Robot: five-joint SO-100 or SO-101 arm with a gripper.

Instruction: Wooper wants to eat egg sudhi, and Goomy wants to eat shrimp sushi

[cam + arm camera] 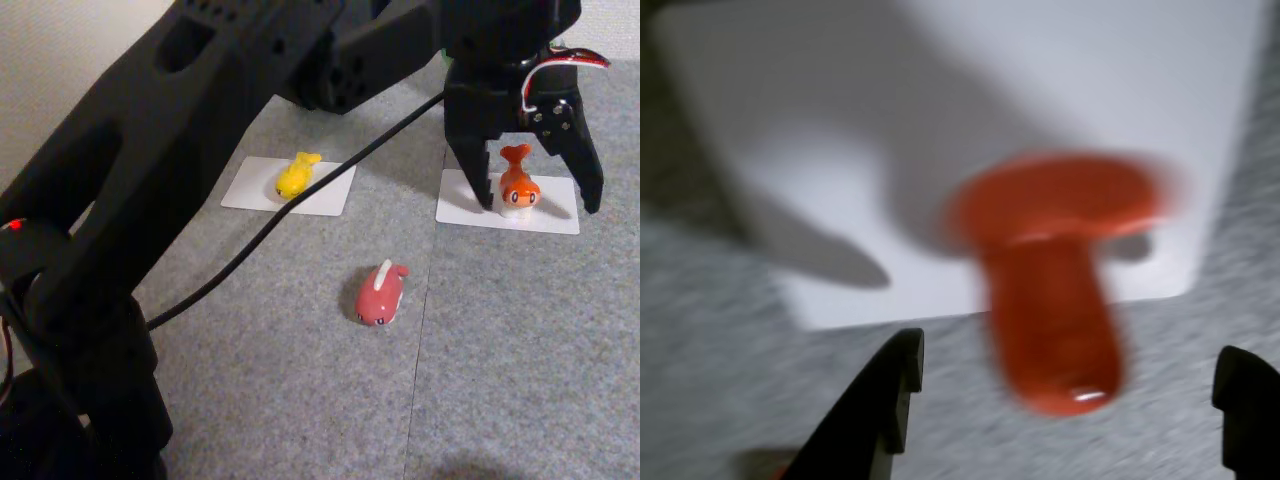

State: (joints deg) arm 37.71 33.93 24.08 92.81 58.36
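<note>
Between the widely parted fingers of the black two-finger pincer (540, 208) stands the small orange shrimp sushi figurine with forked tail (518, 184), on a white rectangular card (555, 215), not touched by either finger. In the wrist view it appears blurred (1055, 290) between the fingertips (890, 385). Left of the pincer, the yellow fish-shaped egg sushi figurine (296, 175) lies on another white card (325, 195); nearer the camera, a pink-red fish figurine (381, 293) rests on the grey carpet (520, 350).

No text, label, brand, number or sign can be read in either view; every surface shown is plain and unmarked.
</note>
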